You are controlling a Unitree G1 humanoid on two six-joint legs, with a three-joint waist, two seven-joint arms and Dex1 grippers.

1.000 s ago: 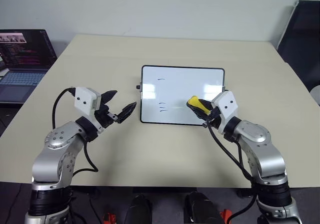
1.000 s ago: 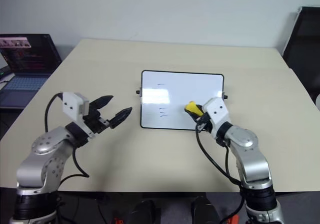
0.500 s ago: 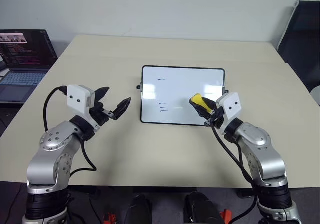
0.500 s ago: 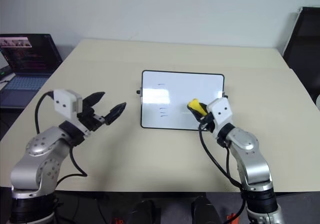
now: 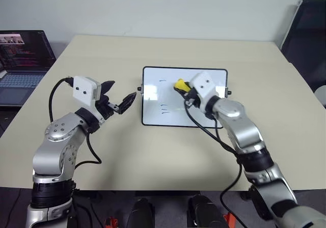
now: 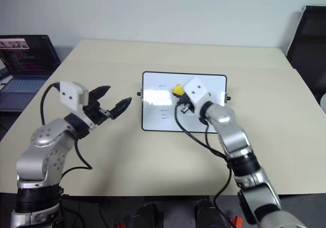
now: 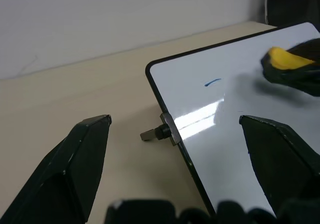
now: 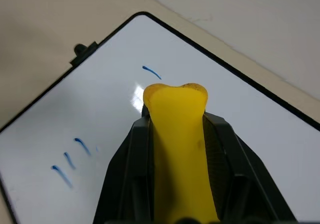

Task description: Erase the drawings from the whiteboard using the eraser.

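The whiteboard lies flat at the table's middle, black-framed, with small side knobs. Blue drawings remain on it: one short stroke near the far left part and a cluster of three strokes lower down. My right gripper hovers over the board's upper middle, shut on the yellow eraser, whose tip points toward the single stroke. My left gripper stands open above the table just left of the board's left edge, holding nothing; the board's left knob lies between its fingers in the left wrist view.
An open laptop sits on a side surface at the far left. A dark chair stands at the far right. The beige table has bare room in front of and behind the board.
My right gripper carried the eraser from the board's lower right corner up and left to its upper middle. The left gripper stayed open beside the board's left edge.
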